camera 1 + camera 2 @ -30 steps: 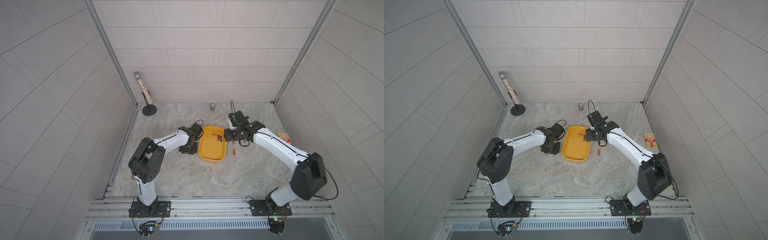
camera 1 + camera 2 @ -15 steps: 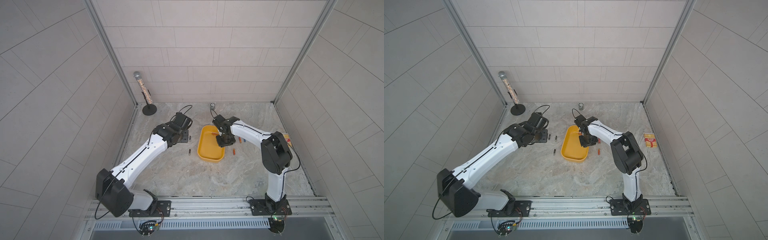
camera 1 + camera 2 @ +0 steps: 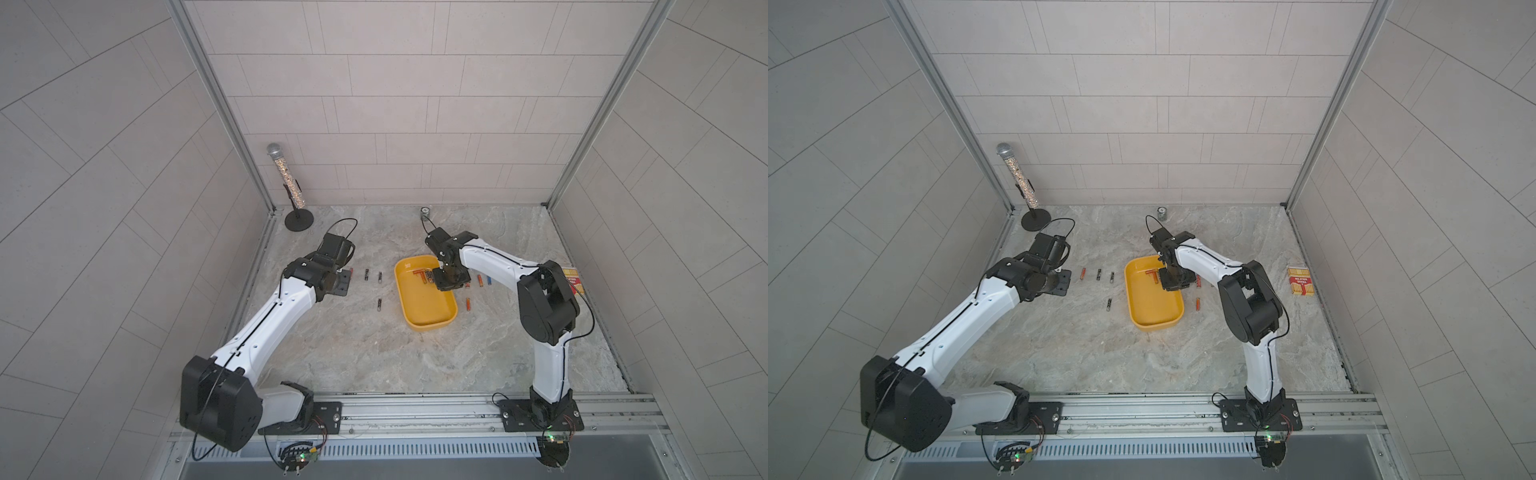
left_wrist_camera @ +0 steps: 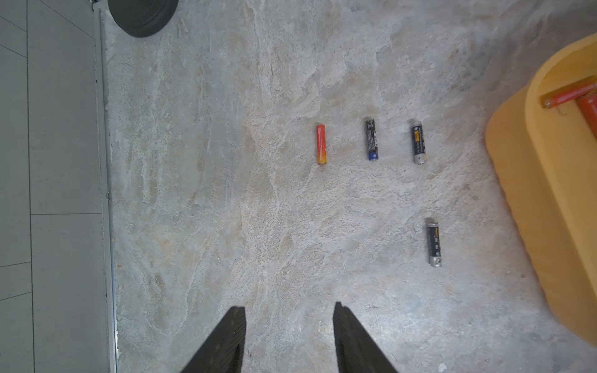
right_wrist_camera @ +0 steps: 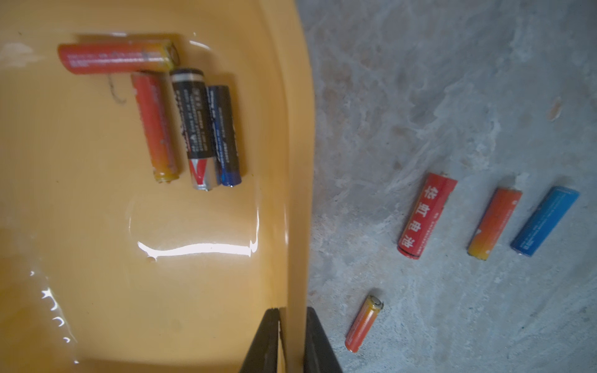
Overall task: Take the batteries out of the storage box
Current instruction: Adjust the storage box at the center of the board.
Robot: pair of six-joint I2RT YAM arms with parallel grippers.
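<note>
Yellow storage box (image 3: 424,309) is seen mid-desk (image 3: 374,361). Four batteries (image 5: 190,129) are left inside it, bunched at one end: two orange-red, one black, one dark blue. The right pincer (image 5: 291,313) is clamped on the box's side wall, with one finger inside and one outside. Just past that wall, four cells are laid on the desk: a red cell (image 5: 426,214), an orange cell (image 5: 494,222), a blue cell (image 5: 544,221) and a second orange cell (image 5: 363,323) nearer the box. On the box's other side, an orange-yellow cell (image 4: 320,144) and three black cells (image 4: 418,142) are spread on the desk. The left pincer (image 4: 288,306) is held over the desk near them, fingers apart, nothing gripped.
</note>
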